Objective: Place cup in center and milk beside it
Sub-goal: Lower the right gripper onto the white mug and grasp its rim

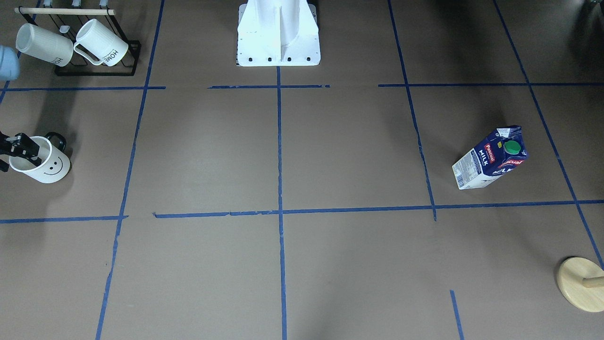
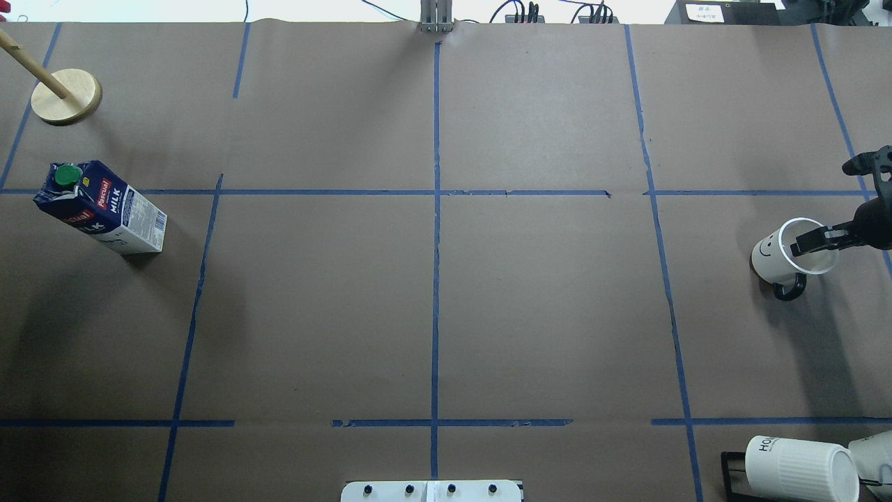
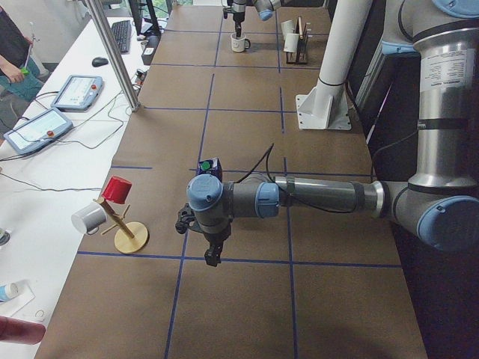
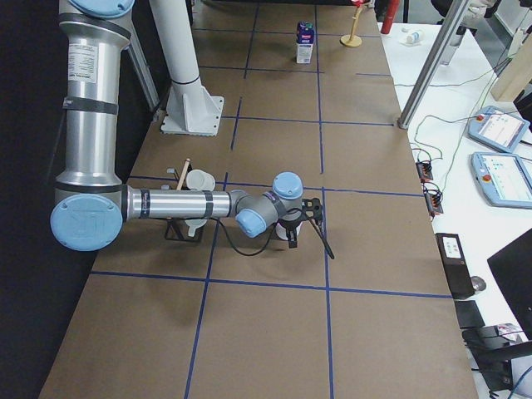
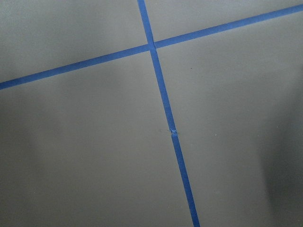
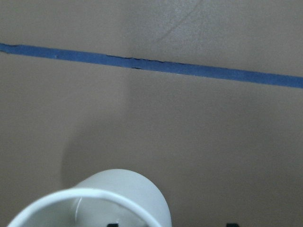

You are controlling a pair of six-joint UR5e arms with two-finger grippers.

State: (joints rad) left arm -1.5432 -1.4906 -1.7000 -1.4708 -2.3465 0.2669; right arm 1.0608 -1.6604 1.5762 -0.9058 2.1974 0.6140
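The smiley-faced cup stood at the counter's right end, near racked mugs marked "HOME". The right end effector straddled its rim, jaws parted. The carton reading "Pascual MILK" stood far off, leftward. The left end effector was wide open.

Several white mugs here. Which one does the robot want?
Find the black rack in the table's corner. The cup stands alone on the table nearby. Unlike the ribbed HOME mugs, it is smooth, with a black handle and smiley face.
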